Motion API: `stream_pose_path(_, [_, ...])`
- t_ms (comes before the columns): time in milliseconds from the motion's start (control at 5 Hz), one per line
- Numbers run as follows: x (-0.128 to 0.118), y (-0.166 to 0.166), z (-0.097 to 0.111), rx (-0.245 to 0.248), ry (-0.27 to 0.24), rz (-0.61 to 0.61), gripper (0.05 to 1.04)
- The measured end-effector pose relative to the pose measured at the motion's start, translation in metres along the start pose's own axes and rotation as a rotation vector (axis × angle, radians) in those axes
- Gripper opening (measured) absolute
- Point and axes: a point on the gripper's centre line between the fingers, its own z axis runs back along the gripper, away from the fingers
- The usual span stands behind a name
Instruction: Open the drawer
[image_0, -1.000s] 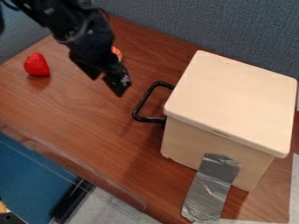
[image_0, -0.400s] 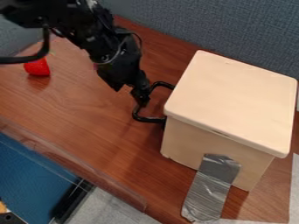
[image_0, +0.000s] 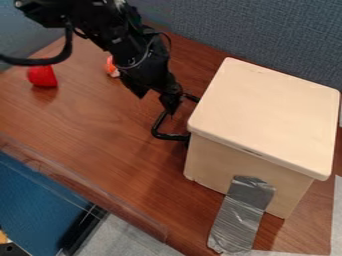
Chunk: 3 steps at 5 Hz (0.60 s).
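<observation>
Plainly, the one end effector (image_0: 156, 102) hangs with its fingers parted, gripping nothing, one overlapping the single black handle (image_0: 157, 131) of one pale drawer box (image_0: 267, 115) just beside it; contact is unclear. One orange-and-white item (image_0: 110, 65) sits near it and one red item (image_0: 42, 76) farther off, away from the box. Beneath it lies a brown wooden desk (image_0: 100, 120), behind it a grey fabric partition (image_0: 234, 25).
</observation>
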Motion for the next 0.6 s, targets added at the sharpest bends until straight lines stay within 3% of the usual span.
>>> stream_pose_path(600, [-0.004, -0.012, -0.017, 0.026, 0.001, 0.003, 1.000])
